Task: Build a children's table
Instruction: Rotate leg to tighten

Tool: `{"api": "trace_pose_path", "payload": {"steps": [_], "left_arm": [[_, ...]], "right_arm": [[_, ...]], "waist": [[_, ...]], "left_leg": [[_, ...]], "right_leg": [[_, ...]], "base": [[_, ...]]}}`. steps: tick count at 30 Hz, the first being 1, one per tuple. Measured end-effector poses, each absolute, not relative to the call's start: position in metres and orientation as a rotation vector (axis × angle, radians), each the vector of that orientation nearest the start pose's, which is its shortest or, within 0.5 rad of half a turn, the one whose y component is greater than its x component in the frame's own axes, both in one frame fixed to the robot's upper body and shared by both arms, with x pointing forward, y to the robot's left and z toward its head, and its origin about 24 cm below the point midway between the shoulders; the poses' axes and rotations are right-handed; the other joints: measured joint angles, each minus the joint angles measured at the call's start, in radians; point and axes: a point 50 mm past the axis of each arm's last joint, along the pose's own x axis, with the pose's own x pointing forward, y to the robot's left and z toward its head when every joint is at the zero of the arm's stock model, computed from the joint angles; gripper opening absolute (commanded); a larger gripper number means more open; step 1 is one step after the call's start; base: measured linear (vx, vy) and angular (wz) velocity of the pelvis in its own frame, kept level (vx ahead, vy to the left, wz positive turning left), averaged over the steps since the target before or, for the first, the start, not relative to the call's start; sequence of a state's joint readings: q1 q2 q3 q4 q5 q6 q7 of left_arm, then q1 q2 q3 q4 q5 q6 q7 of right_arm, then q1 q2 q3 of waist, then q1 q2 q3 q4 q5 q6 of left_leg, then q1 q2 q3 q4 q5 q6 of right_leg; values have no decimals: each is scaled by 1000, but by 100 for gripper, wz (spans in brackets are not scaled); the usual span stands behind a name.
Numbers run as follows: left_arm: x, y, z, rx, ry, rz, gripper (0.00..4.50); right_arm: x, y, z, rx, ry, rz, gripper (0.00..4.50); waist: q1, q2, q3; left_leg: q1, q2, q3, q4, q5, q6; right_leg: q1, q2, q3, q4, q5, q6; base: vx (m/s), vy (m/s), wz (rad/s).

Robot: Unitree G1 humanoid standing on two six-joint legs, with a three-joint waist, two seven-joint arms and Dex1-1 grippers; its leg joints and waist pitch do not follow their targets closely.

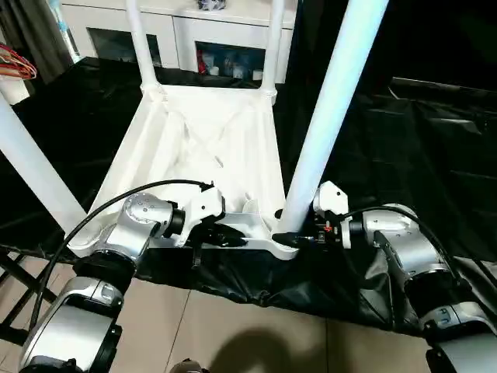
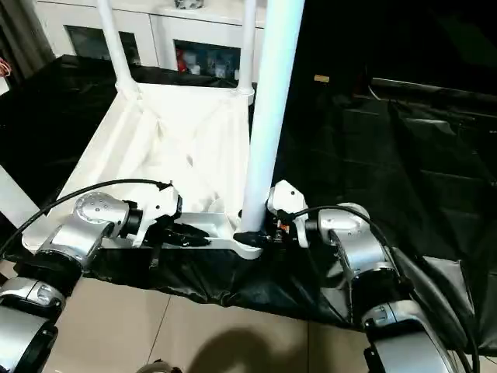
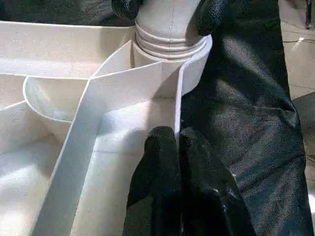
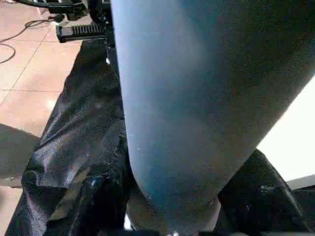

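Note:
The children's table lies upside down on black cloth, its ribbed white underside [image 1: 194, 148] facing up. Legs stand in the two far corner sockets [image 1: 142, 47] [image 1: 272, 47], and another rises at the near left [image 1: 31, 167]. The near-right leg [image 1: 330, 109] stands upright in its round corner socket [image 3: 170, 44]. My right gripper [image 1: 291, 235] is shut on this leg's base, one black fingertip [image 3: 211, 12] on each side. My left gripper [image 3: 178, 135] is shut on the top's near rim wall, just left of that socket.
A white glass-doored cabinet [image 1: 186, 31] stands behind the table. The black cloth [image 1: 404, 140] spreads wide to the right and hangs over the near edge above a tiled floor [image 1: 233, 334]. Red cables [image 1: 15, 62] lie at the far left.

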State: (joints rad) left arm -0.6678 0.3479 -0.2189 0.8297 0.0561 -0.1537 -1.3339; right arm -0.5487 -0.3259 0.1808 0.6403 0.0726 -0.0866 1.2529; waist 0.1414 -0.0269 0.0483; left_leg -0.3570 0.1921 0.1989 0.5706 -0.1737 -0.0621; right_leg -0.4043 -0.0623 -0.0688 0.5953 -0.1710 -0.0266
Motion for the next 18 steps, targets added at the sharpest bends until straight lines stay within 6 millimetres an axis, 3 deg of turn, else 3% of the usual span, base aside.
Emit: {"api": "trace_pose_path", "payload": {"steps": [7,18], "left_arm": [[324,141,48,429,379,-1399,0],[343,103,42,408,369,-1073,0]], "right_arm": [[313,-131,48,-200,233,1265,200],[348,-111,35,-3,248,609,195]], "waist": [[-2,-1,-1],[-45,-3,-1]], "left_leg": [[3,0,0,0,0,0],[8,-1,-2,0,0,0]], "right_leg": [[2,0,0,1,1,-1],[5,0,0,-1,-1,4]], "base": [[0,0,0],[0,0,0]]}}
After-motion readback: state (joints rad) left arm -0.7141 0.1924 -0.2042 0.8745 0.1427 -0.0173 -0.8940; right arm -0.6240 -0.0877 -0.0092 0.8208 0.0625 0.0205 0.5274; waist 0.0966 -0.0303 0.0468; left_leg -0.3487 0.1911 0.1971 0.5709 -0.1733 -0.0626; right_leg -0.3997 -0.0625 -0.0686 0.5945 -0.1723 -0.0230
